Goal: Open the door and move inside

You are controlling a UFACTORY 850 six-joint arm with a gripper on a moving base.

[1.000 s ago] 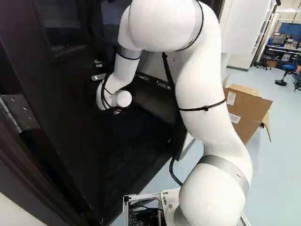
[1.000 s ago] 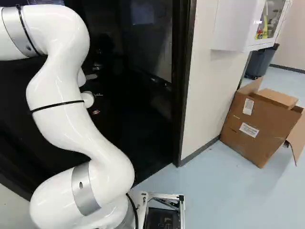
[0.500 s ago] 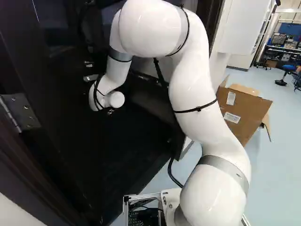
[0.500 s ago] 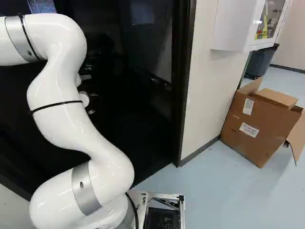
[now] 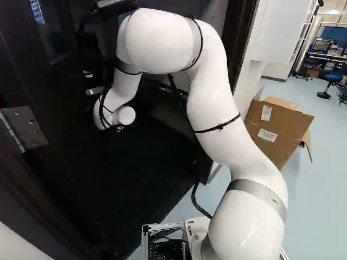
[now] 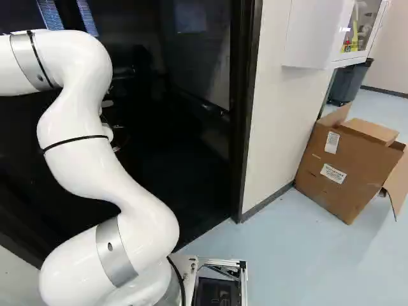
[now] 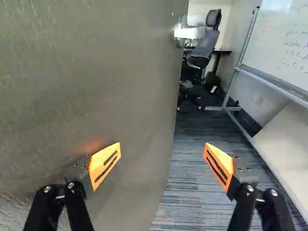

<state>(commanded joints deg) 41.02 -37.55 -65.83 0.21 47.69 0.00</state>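
Door (image 5: pixel 62 116) stands open, swung inward; it fills the left part of the left base view, its metal hinge (image 5: pixel 24 128) near that view's edge and its handle (image 5: pixel 94 91) showing just beside the bent wrist of the white arm (image 5: pixel 222 127). The arm leans forward from its base joint and reaches into the dark doorway (image 6: pixel 185 146), bounded by a dark frame (image 6: pixel 245 115) in the right base view. The tool (image 5: pixel 119 129) is down by the door, below the handle, largely lost against the dark. In the wrist view the tool (image 7: pixel 162 156) is spread wide with nothing gripped: one of its orange pads (image 7: pixel 105 164) lies close over the door's broad face, though contact cannot be told, and the other is over the striped carpet (image 7: pixel 187 178) past the door's free edge. Ahead of the tool, beyond that edge, are an office chair (image 7: pixel 206 42) and, to one side, a whiteboard (image 7: pixel 281 43) on a metal stand. Outside, a cardboard box (image 6: pixel 347 169) sits open on the pale blue floor (image 6: pixel 287 255) against the wall, below and near a white wall cabinet (image 6: pixel 315 38).
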